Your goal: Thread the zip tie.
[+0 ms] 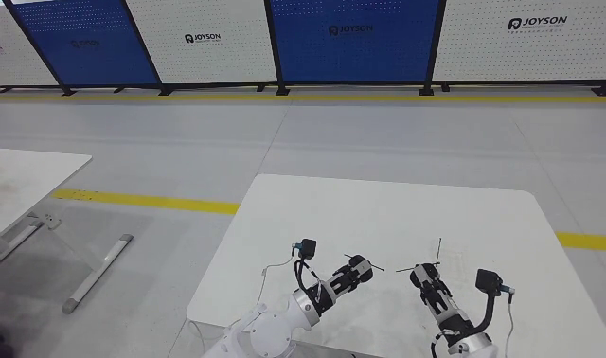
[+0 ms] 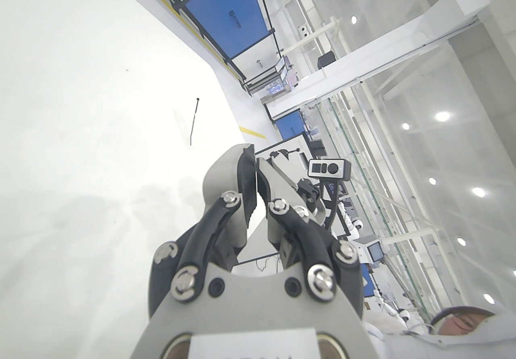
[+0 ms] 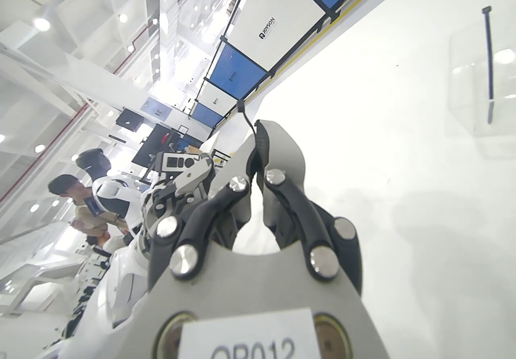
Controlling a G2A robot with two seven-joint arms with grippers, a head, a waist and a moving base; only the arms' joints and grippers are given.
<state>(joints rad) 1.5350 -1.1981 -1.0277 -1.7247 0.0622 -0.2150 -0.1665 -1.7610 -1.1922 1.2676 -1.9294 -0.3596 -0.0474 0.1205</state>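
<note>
My right gripper [image 1: 421, 275] [image 3: 256, 134] is shut on a black zip tie [image 3: 246, 116] whose head pokes out past the fingertips. My left gripper [image 1: 358, 266] [image 2: 256, 167] sits a short way from it, tips facing it. It is shut, and in the top view a thin black zip tie [image 1: 367, 262] crosses its tips. Both grippers hover well above the near part of the white table [image 1: 379, 216]. Another black zip tie [image 1: 438, 249] [image 2: 194, 120] [image 3: 489, 54] lies flat at a clear tray [image 3: 475, 94] just beyond the right gripper.
The tabletop stretches bare beyond the grippers to its far edge. A second white table [image 1: 28, 178] stands off to the left across the floor. Blue and white panel walls [image 1: 350, 26] close off the back.
</note>
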